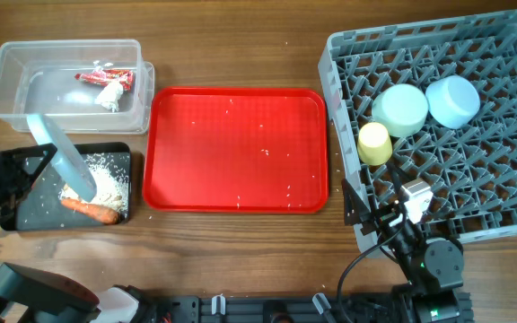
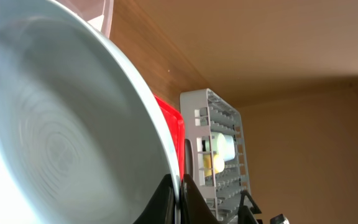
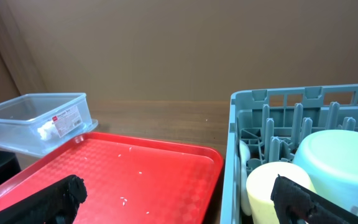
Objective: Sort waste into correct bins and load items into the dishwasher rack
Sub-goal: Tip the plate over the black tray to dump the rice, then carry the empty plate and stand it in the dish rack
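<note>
My left gripper [image 2: 180, 193] is shut on the rim of the round pale plate [image 2: 55, 124], holding it tilted on edge over the black tray [image 1: 34, 206]. The tray holds beige food scraps [image 1: 106, 184] and the orange carrot [image 1: 92, 210]. The clear tub [image 1: 7, 76] holds the red wrapper [image 1: 106, 77] and the white tissue [image 1: 109, 96]. The grey rack [image 1: 474, 170] holds the mint bowl [image 1: 400, 109], the blue bowl [image 1: 453, 100] and the yellow cup [image 1: 374, 143]. My right gripper [image 3: 179, 199] is open and empty at the rack's front left corner. I cannot make out the spoon for certain.
The flat red serving tray [image 1: 236, 148] lies between the bins and the rack, with a few rice grains on it. The wooden table shows along the far side and in front of the red tray.
</note>
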Controlling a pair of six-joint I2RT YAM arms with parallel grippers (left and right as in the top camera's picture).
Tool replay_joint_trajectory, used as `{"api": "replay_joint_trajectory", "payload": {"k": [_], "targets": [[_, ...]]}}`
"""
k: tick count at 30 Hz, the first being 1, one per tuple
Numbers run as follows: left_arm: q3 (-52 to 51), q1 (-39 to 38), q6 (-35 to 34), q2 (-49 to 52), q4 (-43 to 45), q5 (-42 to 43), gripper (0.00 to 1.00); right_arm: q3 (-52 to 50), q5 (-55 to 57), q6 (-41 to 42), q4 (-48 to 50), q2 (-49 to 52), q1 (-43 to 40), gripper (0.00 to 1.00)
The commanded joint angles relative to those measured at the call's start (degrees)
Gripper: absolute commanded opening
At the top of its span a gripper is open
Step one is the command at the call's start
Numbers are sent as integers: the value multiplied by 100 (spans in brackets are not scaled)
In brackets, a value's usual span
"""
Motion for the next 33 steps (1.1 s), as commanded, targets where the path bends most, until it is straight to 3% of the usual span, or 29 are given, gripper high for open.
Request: {"api": "replay_joint_trajectory", "payload": {"k": [1, 5, 9, 12, 14, 16, 20, 25, 29, 33], "targets": [[-203, -103, 262, -87, 74, 151, 4, -4, 70, 66, 17, -57, -7, 100], [-208, -546, 205, -168, -22, 243, 4, -4, 70, 66, 17, -57, -7, 100], [-208, -1923, 42, -396, 122, 247, 4, -4, 70, 66, 17, -57, -7, 100], [-208, -3126, -791, -407, 933, 245, 4, -4, 70, 66, 17, -57, -7, 100], [-208, -4028, -1878, -400, 2092, 240, 4, -4, 70, 66, 17, -57, -7, 100], [-208, -5075, -3735, -345, 4164, 114, 4, -4, 70, 66, 17, -57, -7, 100], [-208, -6708, -6926, 26, 7820, -1250, 4, -4, 70, 68, 17, -57, -7, 100], [-208, -8402, -9650, 1108, 11840, -2839, 4, -4, 70, 66, 17, -57, -7, 100], [-208, -9099, -10887, 1867, 13119, -3775, 4, -4, 70, 66, 17, -57, -7, 100], [-208, -9396, -11645, 2350, 13263, -4439, 4, -4, 70, 66, 17, -57, -7, 100]]}}
